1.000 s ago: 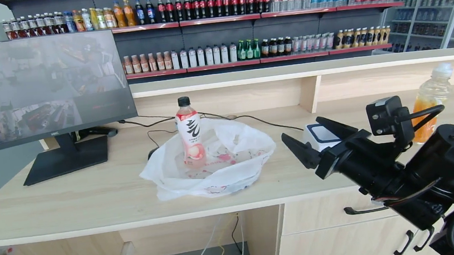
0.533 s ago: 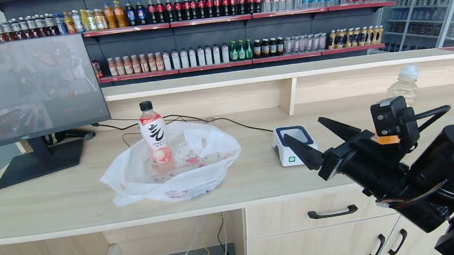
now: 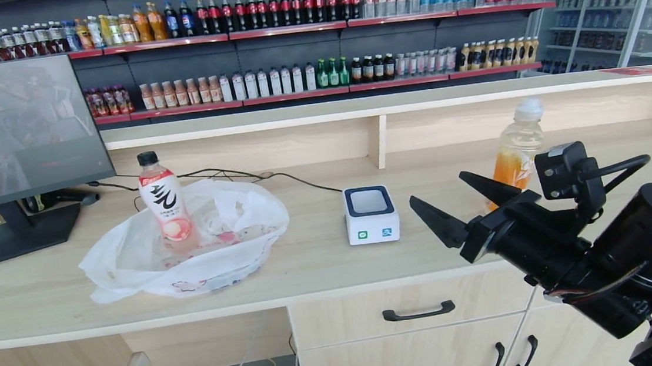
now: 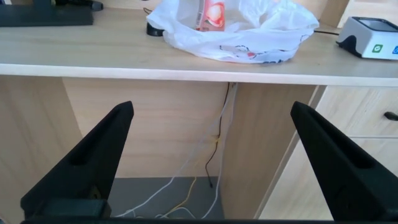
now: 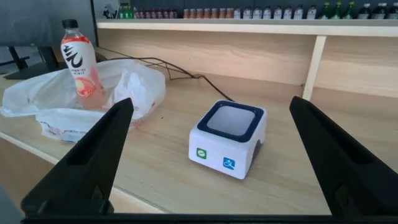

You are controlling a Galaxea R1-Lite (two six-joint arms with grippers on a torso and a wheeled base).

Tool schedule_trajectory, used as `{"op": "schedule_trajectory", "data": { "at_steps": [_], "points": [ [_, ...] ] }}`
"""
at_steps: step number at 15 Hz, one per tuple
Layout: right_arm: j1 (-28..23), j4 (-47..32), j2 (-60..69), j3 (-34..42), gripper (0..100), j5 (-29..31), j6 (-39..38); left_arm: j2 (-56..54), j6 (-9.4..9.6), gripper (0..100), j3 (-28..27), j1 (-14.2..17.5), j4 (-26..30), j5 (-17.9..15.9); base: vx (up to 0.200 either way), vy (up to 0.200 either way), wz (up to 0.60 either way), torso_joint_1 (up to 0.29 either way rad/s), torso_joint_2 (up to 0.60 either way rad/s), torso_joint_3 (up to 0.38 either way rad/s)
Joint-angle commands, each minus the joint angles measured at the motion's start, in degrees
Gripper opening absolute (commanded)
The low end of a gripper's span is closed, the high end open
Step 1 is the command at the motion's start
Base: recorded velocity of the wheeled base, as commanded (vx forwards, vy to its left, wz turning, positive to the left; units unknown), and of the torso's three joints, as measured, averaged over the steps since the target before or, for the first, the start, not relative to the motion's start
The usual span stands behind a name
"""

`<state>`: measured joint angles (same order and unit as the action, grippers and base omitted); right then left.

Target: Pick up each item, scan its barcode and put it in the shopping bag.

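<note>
The right gripper (image 3: 437,188) hangs above the counter's (image 3: 321,266) front edge with its two black fingers spread wide and nothing between them; it points toward the barcode scanner (image 3: 370,214), which sits face-up in the middle of the counter, probably so that a label can be passed over its window. The orange drink bottle (image 3: 515,149) stands upright behind that gripper, well to the right of the scanner and far from the bag; it looks like the item not yet handled, and the spread fingers suit a grasp around its body. The white shopping bag (image 3: 221,272) lies slumped open to the left of the scanner, its mouth wide enough to take things from above; a pink-labelled bottle (image 3: 166,206) already stands upright inside it. The left gripper (image 4: 211,109) sits about level with the counter's edge, fingers likewise apart and empty, facing the open space under the counter; a judgement only, but it seems parked out of the way.
</note>
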<state>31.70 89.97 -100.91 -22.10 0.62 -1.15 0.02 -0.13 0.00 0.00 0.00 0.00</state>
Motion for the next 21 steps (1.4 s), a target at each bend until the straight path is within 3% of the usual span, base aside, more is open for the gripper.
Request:
{"op": "schedule_trajectory", "data": {
  "at_steps": [1, 7, 11, 16, 21],
  "points": [
    [0.03, 0.03, 0.10, 0.39, 100, -0.01, 0.00, -0.02, -0.04, 100, 0.00, 0.00, 0.00, 0.00, 0.000, -0.200, 0.00, 0.002, 0.01, -0.002],
    [0.21, 0.03, 0.10, 0.57, 100, -0.01, 0.00, -0.02, 0.05, 100, 0.00, 0.00, 0.00, 0.00, 0.000, -0.200, 0.00, 0.006, 0.00, 0.001],
    [-0.58, 0.03, -0.07, 2.77, 100, -0.01, 0.00, -0.02, 0.05, 100, 0.00, 0.00, 0.00, 0.00, 0.000, 0.000, 0.00, 0.000, 0.00, 0.000],
    [-7.97, 0.03, -4.38, -1.98, 100, 0.26, 0.09, -0.02, 0.05, 100, 0.00, 0.00, 0.00, 0.00, 0.000, 0.000, 0.00, 0.000, 0.00, 0.000],
    [-7.97, 0.03, -11.32, -8.31, 100, 7.99, 0.09, -0.02, 0.05, 100, 0.00, 0.00, 0.00, 0.00, 0.000, 0.000, 0.00, 0.000, 0.00, 0.000]
  ]
}}
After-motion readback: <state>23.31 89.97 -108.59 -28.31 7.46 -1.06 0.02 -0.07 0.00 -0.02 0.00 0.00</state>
